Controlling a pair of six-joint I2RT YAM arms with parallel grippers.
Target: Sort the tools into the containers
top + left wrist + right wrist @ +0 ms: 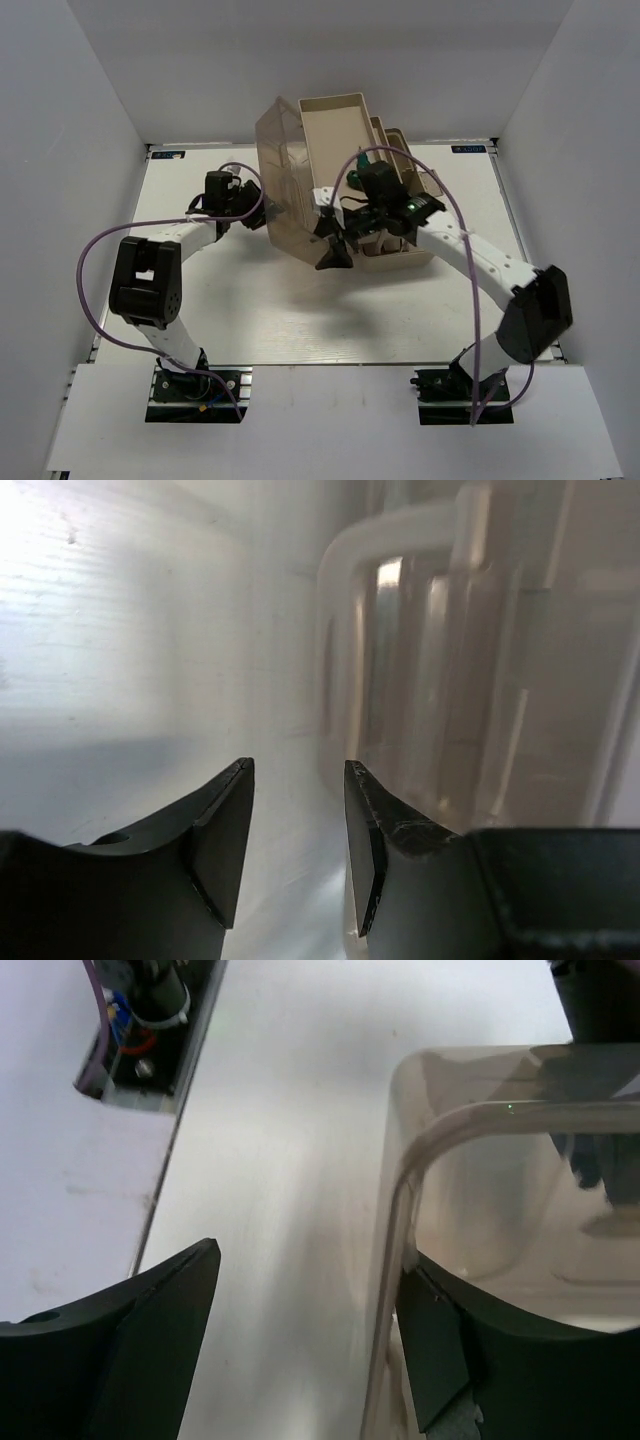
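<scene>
right tool [310, 1260] spread wide | lid [480, 1090] beside finger | left tool [299, 765] faces handle [400, 535]

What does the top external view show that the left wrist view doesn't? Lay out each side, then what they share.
Only the top external view: both arms whole, the right gripper open at the near edge of the translucent brown lid, and the beige tray raised at the back of the toolbox.

Only the left wrist view: the left gripper close up, its fingers apart with nothing between them, and the curved bar of the white handle just ahead.

Both: the left gripper, the lid and the white table.
</scene>
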